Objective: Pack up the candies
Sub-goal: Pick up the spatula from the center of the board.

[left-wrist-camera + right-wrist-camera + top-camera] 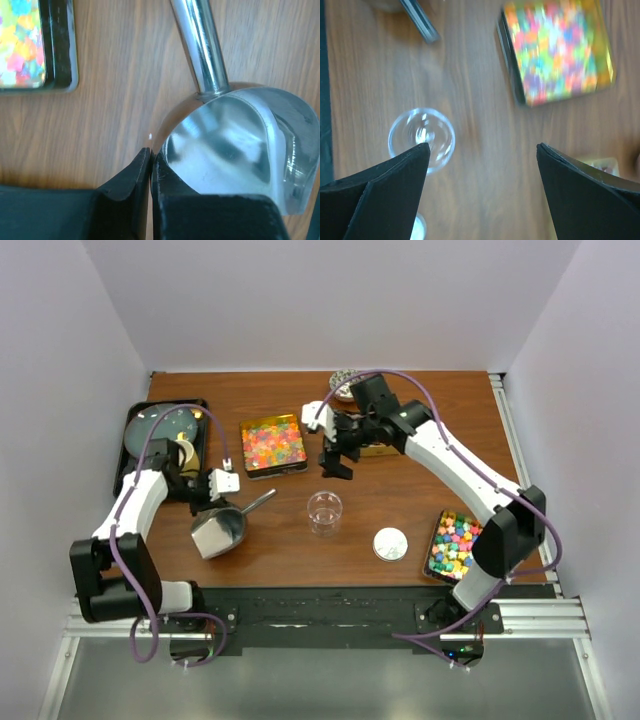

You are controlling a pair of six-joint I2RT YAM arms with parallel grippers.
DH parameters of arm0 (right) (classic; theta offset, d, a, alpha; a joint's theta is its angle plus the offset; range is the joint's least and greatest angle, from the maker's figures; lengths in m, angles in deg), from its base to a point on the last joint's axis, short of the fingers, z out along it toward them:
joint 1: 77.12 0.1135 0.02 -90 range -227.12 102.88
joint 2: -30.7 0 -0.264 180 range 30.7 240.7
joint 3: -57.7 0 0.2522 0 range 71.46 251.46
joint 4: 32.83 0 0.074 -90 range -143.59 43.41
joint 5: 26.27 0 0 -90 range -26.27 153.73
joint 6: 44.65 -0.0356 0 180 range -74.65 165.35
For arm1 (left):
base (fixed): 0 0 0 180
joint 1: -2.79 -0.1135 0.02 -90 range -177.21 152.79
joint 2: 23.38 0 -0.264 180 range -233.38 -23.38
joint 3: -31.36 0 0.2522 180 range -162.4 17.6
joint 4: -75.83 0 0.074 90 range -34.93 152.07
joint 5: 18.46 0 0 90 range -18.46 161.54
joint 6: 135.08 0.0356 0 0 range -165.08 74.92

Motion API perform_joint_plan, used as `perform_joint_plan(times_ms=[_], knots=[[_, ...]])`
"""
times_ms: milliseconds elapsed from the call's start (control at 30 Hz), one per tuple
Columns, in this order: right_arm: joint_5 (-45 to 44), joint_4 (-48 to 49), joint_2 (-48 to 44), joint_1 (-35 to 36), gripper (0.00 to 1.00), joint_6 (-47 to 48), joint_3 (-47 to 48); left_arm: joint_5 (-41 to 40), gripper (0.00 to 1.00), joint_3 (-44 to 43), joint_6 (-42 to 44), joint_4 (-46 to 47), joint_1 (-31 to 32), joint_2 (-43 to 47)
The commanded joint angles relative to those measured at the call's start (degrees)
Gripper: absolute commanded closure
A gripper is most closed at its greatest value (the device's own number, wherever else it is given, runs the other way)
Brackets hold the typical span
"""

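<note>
Glossy mixed-colour candies fill a gold tray (273, 444), which also shows in the right wrist view (557, 50) and at the edge of the left wrist view (22, 42). Bright cube-like candies (455, 543) fill a tray at the front right. A metal scoop (220, 530) is held above the table, its bowl empty (240, 150). My left gripper (206, 508) is shut on the scoop's rim (151, 152). My right gripper (337, 462) hangs open and empty (482, 145) above the table, between the gold tray and a clear empty jar (325, 512) (421, 135).
The jar's round lid (390, 543) lies right of the jar. A third tray (378, 449) is mostly hidden under my right arm. A black tray (140, 455) with a round dish stands at the far left. A small round tin (343, 382) sits at the back.
</note>
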Motion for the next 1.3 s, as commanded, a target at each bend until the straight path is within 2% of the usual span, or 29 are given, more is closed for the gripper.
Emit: perform_joint_plan(times_ms=[0, 133, 267, 400, 467, 867, 1267], knots=[[3.92, 0.13, 4.91, 2.83, 0.11, 11.14, 6.74, 6.27, 1.00, -4.69, -9.27, 1.35, 4.39, -4.51], [4.52, -1.53, 8.07, 5.55, 0.11, 19.13, 8.93, 6.71, 1.00, -7.68, -14.19, 2.67, 7.56, -7.33], [7.43, -5.57, 12.02, 6.61, 0.11, 20.91, 15.07, 6.98, 1.00, -9.27, -15.52, 3.37, 7.92, -8.22], [8.48, -11.55, 17.20, 7.57, 0.19, 22.05, 20.88, 6.72, 1.00, -10.58, -15.96, 3.99, 7.92, -8.92], [9.18, -13.23, 18.09, 7.84, 0.19, 22.67, 22.38, 7.15, 1.00, -11.37, -16.92, 4.08, 9.31, -9.70], [10.24, -12.01, 21.96, 9.33, 0.26, 23.02, 23.97, 9.17, 1.00, -13.84, -24.92, 8.56, 13.37, -11.20], [9.89, -11.56, 22.49, 9.60, 0.43, 22.93, 21.77, 10.58, 1.00, -15.42, -29.41, 11.28, 14.25, -11.73]])
